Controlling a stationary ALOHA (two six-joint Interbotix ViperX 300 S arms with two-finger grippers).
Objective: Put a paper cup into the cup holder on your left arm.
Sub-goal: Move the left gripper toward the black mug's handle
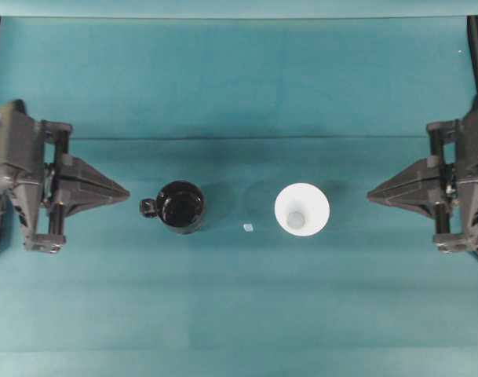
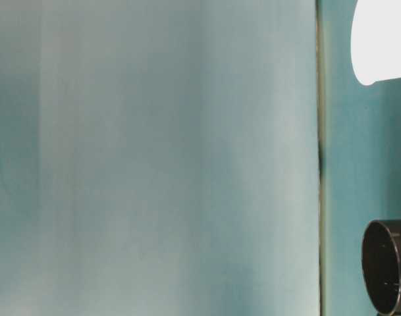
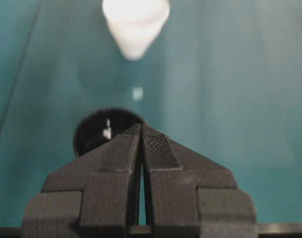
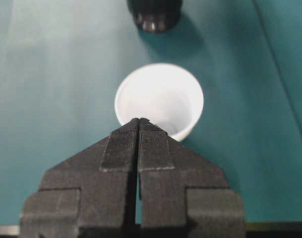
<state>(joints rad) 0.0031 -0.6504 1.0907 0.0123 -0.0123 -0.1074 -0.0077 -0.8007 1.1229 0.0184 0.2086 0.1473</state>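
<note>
White paper cup (image 1: 301, 209) upright, black cup holder (image 1: 180, 206) apart

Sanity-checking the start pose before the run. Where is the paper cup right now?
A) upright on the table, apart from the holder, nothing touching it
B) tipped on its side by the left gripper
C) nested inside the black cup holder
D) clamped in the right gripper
A: in the overhead view the paper cup stands rim-up on the table, apart from the cup holder; the right gripper and left gripper are shut and clear of both.
</note>
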